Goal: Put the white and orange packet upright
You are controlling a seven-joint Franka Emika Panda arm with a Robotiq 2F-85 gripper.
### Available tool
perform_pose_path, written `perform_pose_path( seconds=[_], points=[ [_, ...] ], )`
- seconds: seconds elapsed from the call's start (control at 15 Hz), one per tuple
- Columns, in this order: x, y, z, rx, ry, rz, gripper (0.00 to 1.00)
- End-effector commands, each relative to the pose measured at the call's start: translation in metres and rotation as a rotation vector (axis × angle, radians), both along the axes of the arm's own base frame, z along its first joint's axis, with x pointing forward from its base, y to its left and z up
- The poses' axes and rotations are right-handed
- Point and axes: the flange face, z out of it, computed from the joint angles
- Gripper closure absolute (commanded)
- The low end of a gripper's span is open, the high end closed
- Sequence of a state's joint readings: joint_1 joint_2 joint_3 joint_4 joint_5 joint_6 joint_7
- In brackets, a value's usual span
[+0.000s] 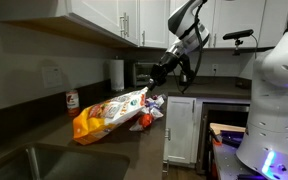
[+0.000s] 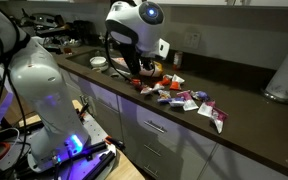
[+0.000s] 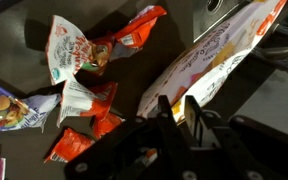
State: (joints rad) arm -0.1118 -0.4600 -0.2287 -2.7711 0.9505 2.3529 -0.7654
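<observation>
White-and-orange packet (image 1: 109,113) is being shown held slanted over the counter (image 1: 94,150), its raised end between the gripper's jaws, beside small packs (image 1: 150,118); whether the jaws are starting to open cannot be told.

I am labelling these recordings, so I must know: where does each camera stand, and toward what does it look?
Exterior view: beside the sink, facing along the counter to the white and orange packet; arm and white base show.
Exterior view: out in the room, facing across the white base to the small packets on the counter.
Wrist view: on the wrist, facing down at the counter; the jaws show at the lower edge.
Shared: all three show the small packets; both exterior views show the paper towel roll.
</observation>
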Motion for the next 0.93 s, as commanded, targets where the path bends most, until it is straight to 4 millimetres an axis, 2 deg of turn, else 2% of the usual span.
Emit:
perform_pose_path(
  seconds=[0.0, 0.33, 0.47, 0.87],
  points=[
    [0.001, 0.003, -0.006, 0.014, -0.016, -0.02, 0.48],
    [0.007, 0.014, -0.027, 0.088, 0.015, -0.062, 0.14],
    [0.008, 0.019, -0.037, 0.068, 0.05, -0.059, 0.03],
    [0.009, 0.013, -0.06, -0.141, 0.162, -0.002, 0.0]
  ],
)
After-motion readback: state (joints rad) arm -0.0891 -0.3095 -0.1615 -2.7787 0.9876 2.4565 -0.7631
